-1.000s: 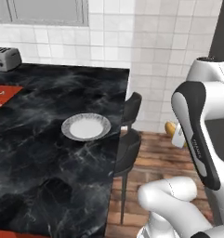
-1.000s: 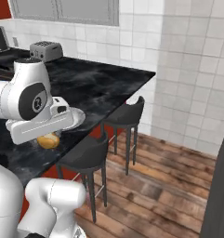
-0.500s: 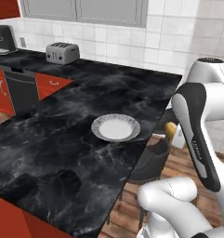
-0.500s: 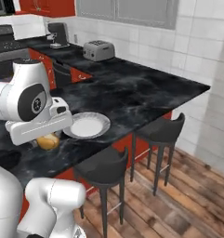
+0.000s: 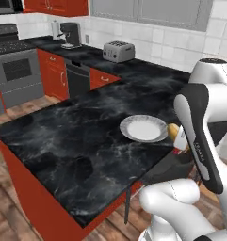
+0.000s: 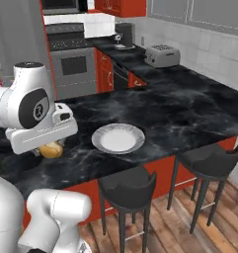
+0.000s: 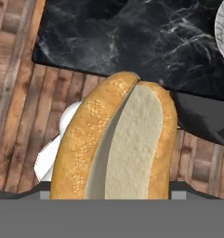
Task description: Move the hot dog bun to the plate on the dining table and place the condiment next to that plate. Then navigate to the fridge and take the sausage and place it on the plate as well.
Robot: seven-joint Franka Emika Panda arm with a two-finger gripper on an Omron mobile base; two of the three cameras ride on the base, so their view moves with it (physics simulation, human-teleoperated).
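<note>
We're carrying the hot dog bun [image 7: 120, 139] in the hand [image 6: 50, 148], fingers clamped on it. In the hand view the bun is sitting dead centre, split side facing the camera, sesame crust on the left half, pale crumb on the right. It is hanging in the air over the edge of the dining table surface [image 5: 72, 136], not resting on it. In the right base view the bun [image 6: 51, 149] is showing as a tan lump under the white wrist, at roughly 9 o'clock from the plate [image 6: 118, 138]. In the left base view it [image 5: 174, 132] is peeking out beside the forearm, at 3 o'clock from the plate [image 5: 143, 128] and near its rim.

Plate is sitting flat on the black marble top, nothing in it. In the hand view its rim [image 7: 221, 23] is cutting in at about 1 o'clock.

Two black stools [image 6: 128, 190] are standing along the surface's near edge. A toaster [image 5: 118, 51] is sitting on the rear counter, at 12 o'clock from the plate.
</note>
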